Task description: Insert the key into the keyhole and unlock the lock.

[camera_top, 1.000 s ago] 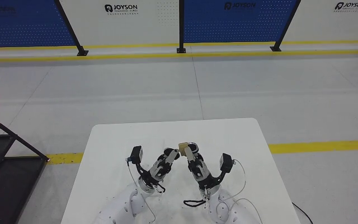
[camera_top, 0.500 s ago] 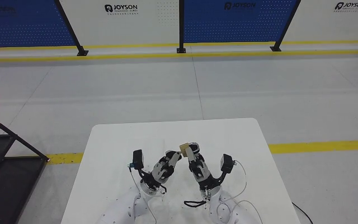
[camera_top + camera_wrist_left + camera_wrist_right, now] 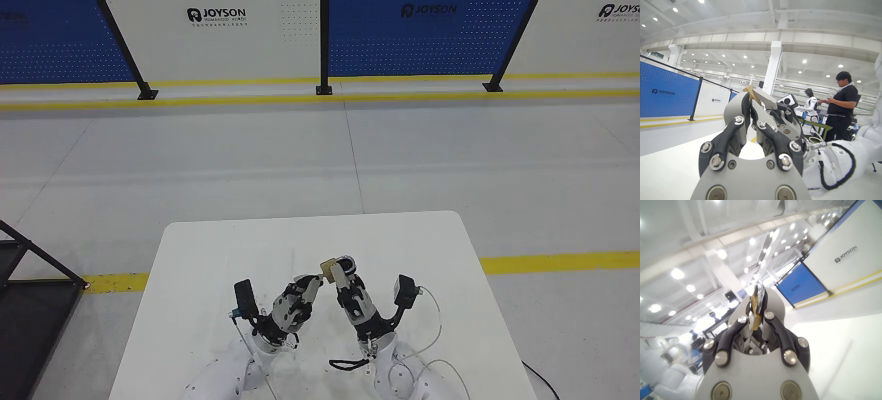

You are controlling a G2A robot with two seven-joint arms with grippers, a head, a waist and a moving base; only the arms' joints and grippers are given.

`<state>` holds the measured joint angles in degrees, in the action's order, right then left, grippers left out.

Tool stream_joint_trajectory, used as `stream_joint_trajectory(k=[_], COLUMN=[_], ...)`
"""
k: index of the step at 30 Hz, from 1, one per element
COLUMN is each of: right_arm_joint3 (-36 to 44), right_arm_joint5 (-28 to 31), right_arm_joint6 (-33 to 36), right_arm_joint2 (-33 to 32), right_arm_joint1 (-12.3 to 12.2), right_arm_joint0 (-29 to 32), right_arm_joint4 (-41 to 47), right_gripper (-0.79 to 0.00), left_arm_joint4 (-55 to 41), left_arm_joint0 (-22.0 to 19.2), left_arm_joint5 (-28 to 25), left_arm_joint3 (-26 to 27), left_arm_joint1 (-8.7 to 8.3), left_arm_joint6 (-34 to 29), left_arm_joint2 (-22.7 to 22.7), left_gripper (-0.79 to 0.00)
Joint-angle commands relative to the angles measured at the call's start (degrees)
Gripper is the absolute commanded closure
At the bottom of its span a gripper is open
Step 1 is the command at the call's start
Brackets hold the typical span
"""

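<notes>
Brass lock (image 3: pixel 755 313) sits pinched in right tool (image 3: pixel 759 294), logo-printed panels (image 3: pixel 215 40) behind.

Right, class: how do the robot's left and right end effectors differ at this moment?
The right end effector clamps a brass padlock; the left end effector is shut on the key at the lock. From above, the left leans rightward and the right leans leftward. Both are raised above the white table, tips close together.

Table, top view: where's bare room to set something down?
Bare: the far strip of the table between its far edge and the lock, plus both side margins flanking the tools. Crowded: near middle, where left tool and right tool meet at the lock.
</notes>
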<state>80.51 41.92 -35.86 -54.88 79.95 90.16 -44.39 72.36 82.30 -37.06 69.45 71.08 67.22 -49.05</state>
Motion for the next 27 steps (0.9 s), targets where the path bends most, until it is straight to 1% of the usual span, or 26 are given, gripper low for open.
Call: stream_joint_trajectory(k=[1, 11, 21, 25, 26, 27], right_arm_joint3=[0.1, 0.6, 0.7, 0.6, 0.7, 0.7], right_arm_joint5=[-0.1, -0.6, -0.8, -0.4, -0.3, -0.2], right_arm_joint6=[0.2, 1.2, 1.5, 0.6, 0.5, 0.3], right_arm_joint2=[-0.1, -0.4, -0.1, -0.3, -0.3, -0.4], right_arm_joint1=[0.0, 0.0, 0.2, 0.3, 0.3, 0.3], right_arm_joint0=[0.1, 0.5, 0.5, 0.6, 0.6, 0.6], right_arm_joint4=[0.0, 0.0, -0.4, -0.3, -0.4, -0.4], right_gripper=[0.000, 0.000, 0.000, 0.000, 0.000, 0.000], left_arm_joint4=[0.7, 1.8, 1.5, 0.9, 0.5, -0.3], left_arm_joint0=[-0.3, -1.6, -2.7, -2.9, -2.9, -2.9], left_arm_joint5=[1.6, 4.1, 4.3, 4.2, 3.9, 3.3], left_arm_joint3=[-0.5, -2.4, -3.5, -3.7, -3.6, -3.3], left_arm_joint1=[-0.01, 0.00, 0.07, 0.11, 0.12, 0.10], left_arm_joint6=[1.6, 4.1, 4.3, 4.2, 3.9, 3.3], left_arm_joint2=[0.3, 2.2, 3.6, 4.0, 4.2, 4.3], left_gripper=[0.000, 0.000, 0.000, 0.000, -0.028, -0.077])
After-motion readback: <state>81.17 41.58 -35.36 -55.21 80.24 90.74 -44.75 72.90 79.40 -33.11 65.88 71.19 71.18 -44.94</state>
